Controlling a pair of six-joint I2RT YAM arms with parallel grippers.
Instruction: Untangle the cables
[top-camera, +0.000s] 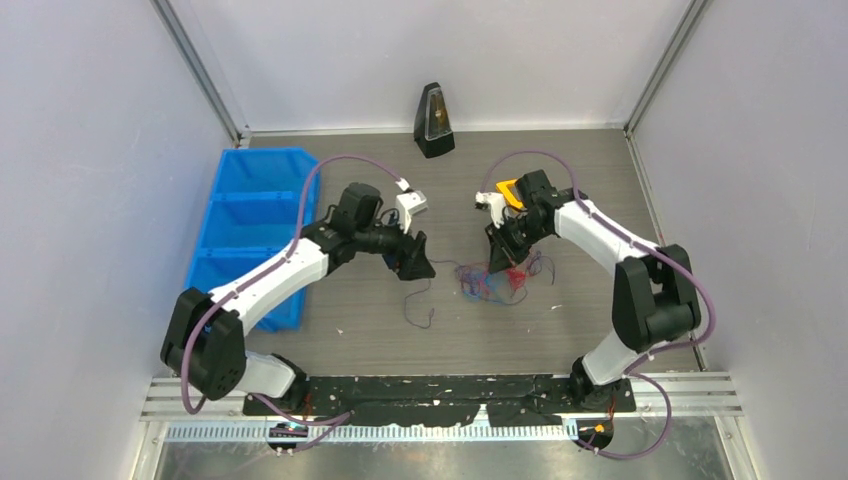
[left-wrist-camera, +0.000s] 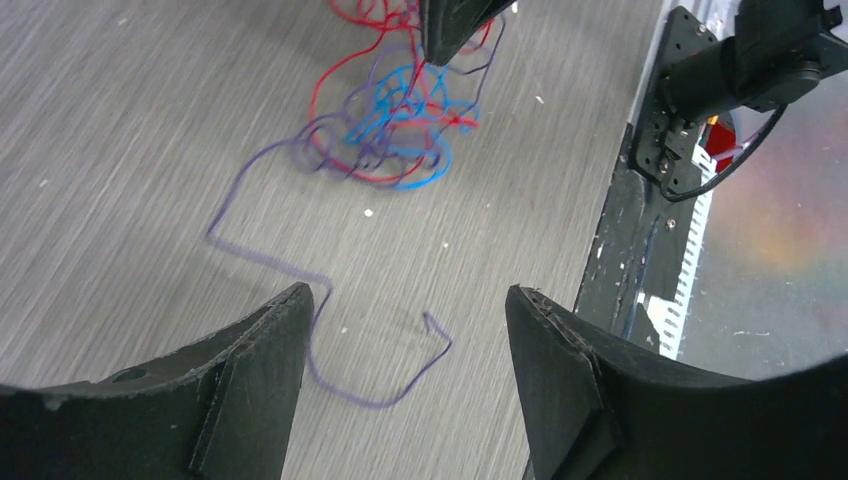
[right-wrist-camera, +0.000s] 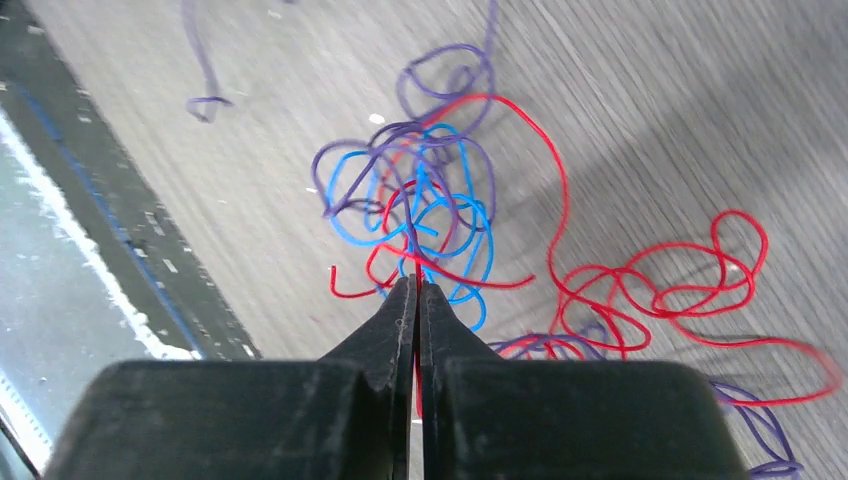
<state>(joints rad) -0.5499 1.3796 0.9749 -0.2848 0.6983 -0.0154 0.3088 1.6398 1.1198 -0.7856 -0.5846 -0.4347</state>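
Several cables tangled | right claw pinching them | blue bin, metronome apart

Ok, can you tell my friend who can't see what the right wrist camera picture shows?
The black right gripper is pinched shut on a tangle of hair-thin red, blue and purple cables lying on the grey wood-grain table. A loose purple strand trails away at upper left.

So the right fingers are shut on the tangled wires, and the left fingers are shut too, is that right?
Not quite: the left fingers are open, as the left wrist view shows. The right fingers are indeed shut on the wires.
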